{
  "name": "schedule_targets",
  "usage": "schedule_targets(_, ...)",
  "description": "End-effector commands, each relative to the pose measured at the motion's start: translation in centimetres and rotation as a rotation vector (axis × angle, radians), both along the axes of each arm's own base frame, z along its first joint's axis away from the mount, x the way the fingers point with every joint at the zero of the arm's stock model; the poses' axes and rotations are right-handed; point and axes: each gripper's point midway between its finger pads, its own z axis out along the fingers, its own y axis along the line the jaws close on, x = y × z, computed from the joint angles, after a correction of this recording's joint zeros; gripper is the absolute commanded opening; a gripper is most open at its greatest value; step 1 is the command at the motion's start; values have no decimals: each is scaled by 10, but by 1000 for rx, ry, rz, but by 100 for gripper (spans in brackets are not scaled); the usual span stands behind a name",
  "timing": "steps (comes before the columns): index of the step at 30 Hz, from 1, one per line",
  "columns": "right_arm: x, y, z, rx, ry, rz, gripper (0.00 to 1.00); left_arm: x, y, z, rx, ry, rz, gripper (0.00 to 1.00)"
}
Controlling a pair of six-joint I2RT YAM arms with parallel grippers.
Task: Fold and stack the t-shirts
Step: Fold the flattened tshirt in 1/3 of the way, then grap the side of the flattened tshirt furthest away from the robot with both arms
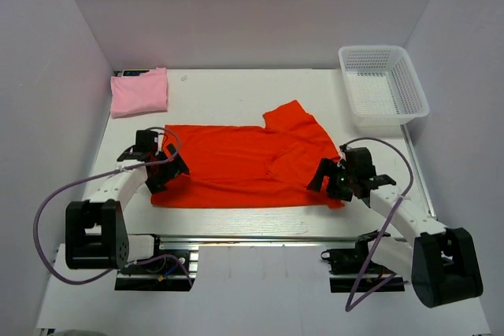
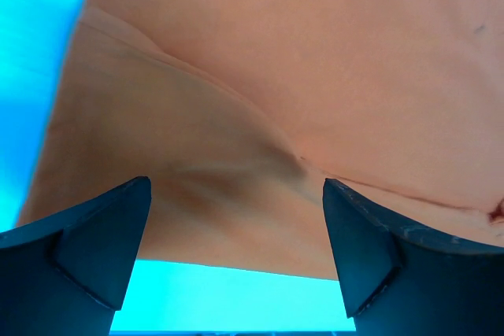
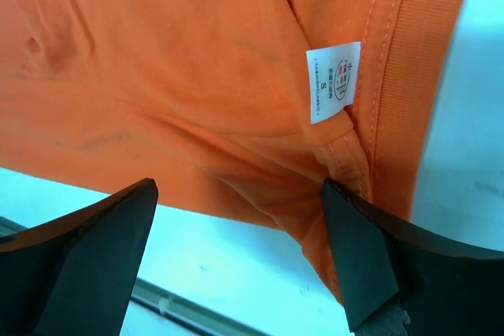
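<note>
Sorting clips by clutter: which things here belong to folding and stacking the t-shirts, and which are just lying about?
Belongs to the job:
orange-red t-shirt, spread flat mid-table
pink t-shirt, folded, far left corner
left gripper and right gripper, both open at the orange-red shirt's ends

Just lying about:
white mesh basket, far right corner

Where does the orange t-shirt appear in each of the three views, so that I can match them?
Top external: orange t-shirt lies flat at mid-table.
Left wrist: it fills most of the frame.
Right wrist: it fills the upper frame, label showing.
Shared landmark: its near edge against the table.
</note>
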Motion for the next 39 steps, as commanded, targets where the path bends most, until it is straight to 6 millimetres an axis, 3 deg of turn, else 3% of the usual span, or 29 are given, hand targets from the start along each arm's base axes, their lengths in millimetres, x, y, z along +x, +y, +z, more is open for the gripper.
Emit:
schedule_targets(1,-5,-4,19,-24,-3,9,90,13,8,33,34,-108,43,100)
schedule_targets(2,2,-1,28,-22,-38,23,90,20,8,39,33,-133,43,100)
schedule_targets(7,77,12,91,5,-319,27,90,67,21,76,96,-275,78,100)
schedule_targets(8,87,11,79,-22,-285,13,90,73,30,72,116,-255,106,100)
schedule_targets(10,118,15,109,-15,-362,-14,90,95,41,84,169,-292,131,100)
schedule_targets(12,147,19,107,-36,-380,-10,90,112,49,74,210,-262,142,100)
schedule_targets(13,164,23,127,-30,-418,-9,90,130,54,85,230,-298,160,100)
schedule_targets(14,171,25,113,-58,-373,3,90,137,56,82,244,-288,155,100)
schedule_targets(15,198,25,127,-92,-400,4,90,150,58,88,255,-301,164,100)
schedule_targets(16,207,22,126,-122,-399,1,90,156,64,68,283,-249,173,100)
schedule_targets(17,216,20,109,-170,-366,18,90,165,65,63,291,-248,178,100)
schedule_targets(18,246,12,122,-237,-398,-31,90,179,72,67,299,-266,196,100)
schedule_targets(19,256,10,122,-255,-398,-28,90,186,72,62,300,-251,194,98)
schedule_targets(20,265,11,108,-290,-381,9,90,191,72,41,303,-200,186,97)
schedule_targets(21,289,16,120,-296,-411,2,90,207,75,49,313,-224,197,94)
schedule_targets(22,297,17,104,-311,-383,15,90,209,78,43,330,-203,203,91)
schedule_targets(23,300,18,73,-343,-317,55,90,214,78,38,331,-195,202,89)
schedule_targets(24,321,21,99,-342,-385,35,90,220,79,27,332,-176,199,87)
schedule_targets(25,326,22,81,-350,-357,50,90,223,79,22,333,-168,198,84)
schedule_targets(27,346,29,84,-339,-380,65,90,228,79,16,333,-162,197,75)
schedule_targets(28,348,31,71,-341,-352,75,90,226,79,5,335,-138,192,73)
schedule_targets(29,360,34,87,-335,-393,78,90,226,77,0,322,-130,194,68)
schedule_targets(30,363,34,82,-347,-384,76,90,226,74,0,310,-130,187,64)
schedule_targets(31,367,32,59,-367,-352,73,90,226,74,-5,310,-119,186,60)
schedule_targets(33,377,32,66,-367,-363,56,90,224,72,-8,301,-116,180,44)
schedule_targets(34,377,33,47,-375,-332,62,90,223,72,-10,301,-116,180,38)
schedule_targets(36,384,33,45,-377,-350,53,90,215,72,-18,303,-88,176,15)
schedule_targets(37,387,33,32,-382,-344,51,90,214,72,-18,303,-87,176,6)
schedule_targets(39,391,37,28,-367,-347,47,90,212,72,-21,299,-79,182,0)
